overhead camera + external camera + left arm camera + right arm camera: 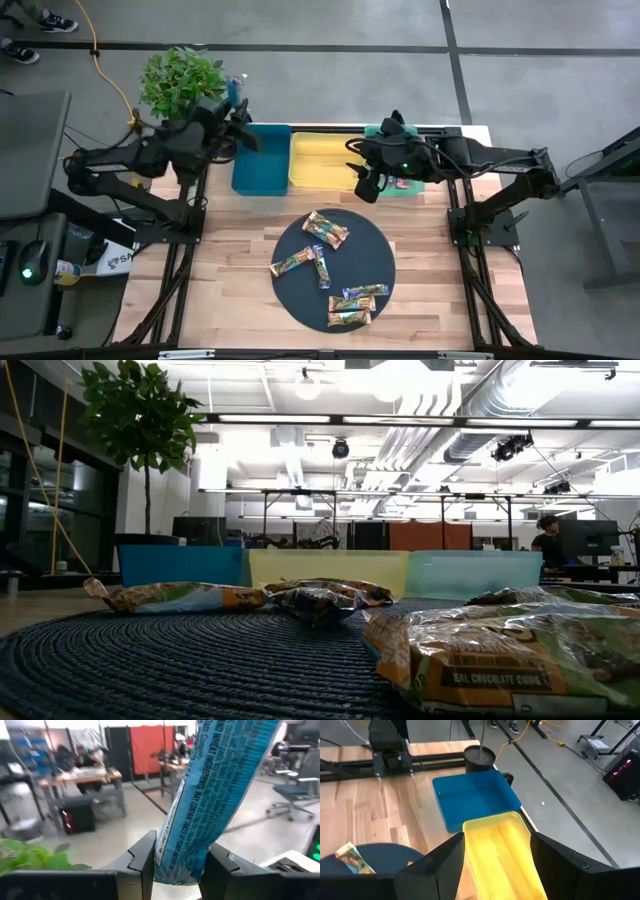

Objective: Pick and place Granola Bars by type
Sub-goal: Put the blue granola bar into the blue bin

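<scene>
blue-wrapped granola bar (210,785) pinched between the fingers of the left gripper (177,865), raised upright in the air by the potted plant (178,80), just beside the far left corner of the blue bin (262,158). seen from above as a small blue strip at the gripper tip (234,95), clear of the table.

open right gripper (497,855), nothing between its fingers, hovering over the yellow bin (502,850) near its border with the green bin (405,185). something pink and white lying in the green bin, partly hidden under the right arm; too hidden to tell what.

three bins side by side along the far edge of the wooden table (230,260): blue, yellow, green, left to right.

round dark woven mat (300,290) in the middle of the table, with the remaining granola bars (326,229) scattered on it: two side by side at the far side, two near the centre touching at their ends, and three more close together at the near right edge. green-and-gold wrappers on most, one blue near the centre (322,268).
</scene>
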`<action>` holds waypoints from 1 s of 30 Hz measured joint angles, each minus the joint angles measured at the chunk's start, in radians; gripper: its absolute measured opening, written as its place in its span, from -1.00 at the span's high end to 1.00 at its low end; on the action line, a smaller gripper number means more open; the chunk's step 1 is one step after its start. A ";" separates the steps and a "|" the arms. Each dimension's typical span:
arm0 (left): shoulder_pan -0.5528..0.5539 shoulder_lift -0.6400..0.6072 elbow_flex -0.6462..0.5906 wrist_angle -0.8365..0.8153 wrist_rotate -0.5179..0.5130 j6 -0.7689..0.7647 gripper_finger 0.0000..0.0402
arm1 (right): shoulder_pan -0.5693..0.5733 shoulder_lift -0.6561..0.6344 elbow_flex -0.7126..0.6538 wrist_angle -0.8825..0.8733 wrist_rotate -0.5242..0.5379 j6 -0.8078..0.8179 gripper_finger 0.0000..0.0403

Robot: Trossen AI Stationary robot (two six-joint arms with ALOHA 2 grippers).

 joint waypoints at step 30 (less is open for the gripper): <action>0.578 0.422 -0.193 -0.571 1.146 -0.738 0.45 | 0.003 -0.023 0.000 -0.084 -0.045 0.038 -0.05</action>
